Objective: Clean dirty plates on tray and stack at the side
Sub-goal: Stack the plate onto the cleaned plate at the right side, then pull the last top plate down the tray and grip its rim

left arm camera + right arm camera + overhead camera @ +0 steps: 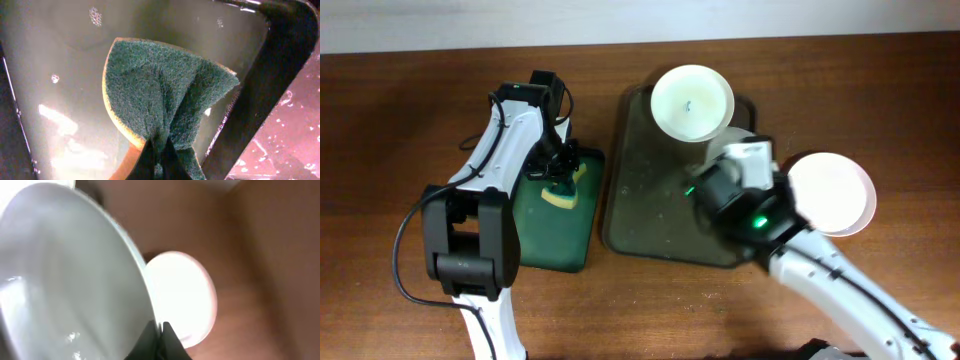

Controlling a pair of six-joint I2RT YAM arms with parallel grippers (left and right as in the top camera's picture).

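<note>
Sponge (165, 95) pinched in our left gripper (159, 157) sits frame-left of the smudged plate (691, 102), which rests on the upper end of the tray (645, 200); our right gripper clamps another plate by its rim.

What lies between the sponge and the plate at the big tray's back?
Overhead view: only the rim of the small tray, a strip of table, and the rim and bare floor of the big tray.

I see 1 white plate (692, 102), teal speck at ctr, on tray (645, 200) far end. 2nd plate, rim pinched by R tool (160, 330). 3rd plate (832, 192), plain white, flat on tabletop (420, 100) just right of tray.
</note>
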